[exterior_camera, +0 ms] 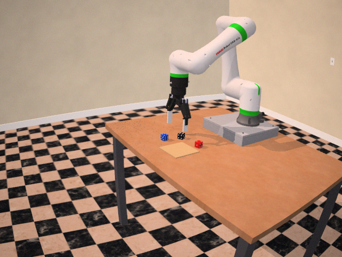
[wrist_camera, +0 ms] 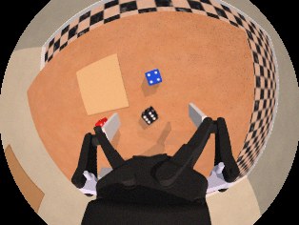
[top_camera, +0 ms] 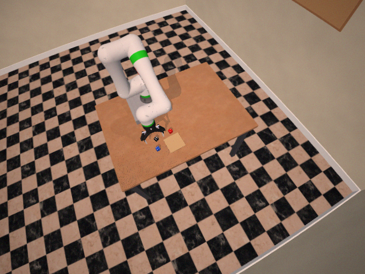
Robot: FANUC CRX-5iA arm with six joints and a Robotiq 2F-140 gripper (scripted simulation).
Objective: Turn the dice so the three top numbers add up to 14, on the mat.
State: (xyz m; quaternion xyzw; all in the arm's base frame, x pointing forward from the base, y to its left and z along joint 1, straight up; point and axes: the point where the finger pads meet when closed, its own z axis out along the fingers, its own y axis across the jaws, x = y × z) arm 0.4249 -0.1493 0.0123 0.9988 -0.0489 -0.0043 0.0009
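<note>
On the wooden tabletop [top_camera: 203, 97] [exterior_camera: 265, 176] [wrist_camera: 190, 57], the black die [top_camera: 156, 139] [exterior_camera: 181, 135] [wrist_camera: 149, 115] sits off the tan mat [top_camera: 174, 143] [exterior_camera: 178, 150] [wrist_camera: 102, 86], below the released claw [top_camera: 154, 138] [exterior_camera: 177, 121] [wrist_camera: 152, 113]. Likely light, stiff and perhaps slick, it wants pads square on opposite side faces. A finger partly hides the red die [wrist_camera: 101, 122] [top_camera: 170, 130] [exterior_camera: 198, 144] from the wrist; its top number there is unreadable.

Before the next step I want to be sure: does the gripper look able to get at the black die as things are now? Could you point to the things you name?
Probably yes. The gripper [top_camera: 154, 138] [exterior_camera: 177, 124] [wrist_camera: 152, 113] is open above the black die [top_camera: 156, 139] [exterior_camera: 181, 135] [wrist_camera: 149, 115], and nothing visible blocks the way down.
</note>
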